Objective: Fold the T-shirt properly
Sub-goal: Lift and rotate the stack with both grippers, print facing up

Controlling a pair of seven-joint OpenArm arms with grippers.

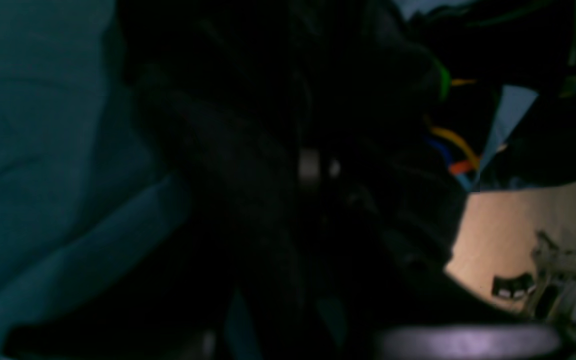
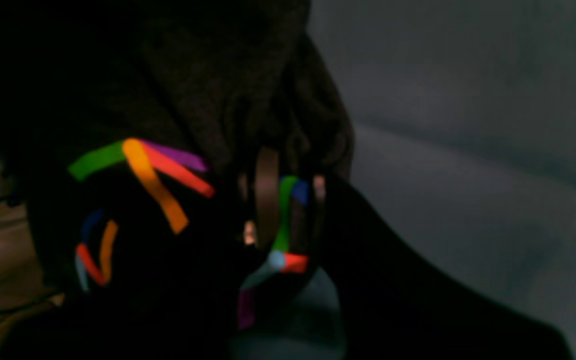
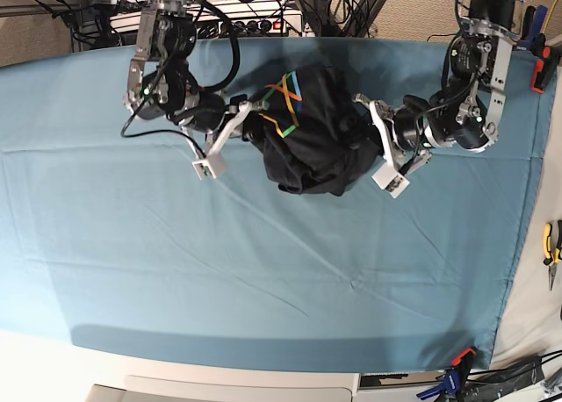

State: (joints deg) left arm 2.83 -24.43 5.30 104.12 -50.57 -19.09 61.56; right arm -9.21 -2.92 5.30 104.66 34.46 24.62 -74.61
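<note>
The T-shirt [image 3: 312, 134] is held up in a dark bunch above the teal cloth [image 3: 263, 270] that covers the counter, toward the far edge and roughly midway between the two arms. It is crumpled rather than flat, with folds running across it and part of its rainbow line print [image 3: 283, 104] showing on the upper side nearest the right arm.

The right tool [image 3: 248, 114] reaches into the shirt's edge from the base view's left. In the right wrist view black fabric [image 2: 208, 90] fills most of the picture and drapes over the fingers [image 2: 267, 195], with coloured stripes of the print at the left and centre; the fingers stand close together with cloth gathered between them, so this tool is gripping the T-shirt.

The left tool [image 3: 369, 112] meets the opposite side of the bunch from the base view's right. The left wrist view is very dark and blurred: black cloth [image 1: 278, 150] covers the centre, a few coloured print lines [image 1: 455, 147] show at the right, and teal cloth [image 1: 43, 150] lies to the left. This tool is closed on the fabric.

A pair of pliers [image 3: 551, 244] lies off the cloth at the counter's right edge.
</note>
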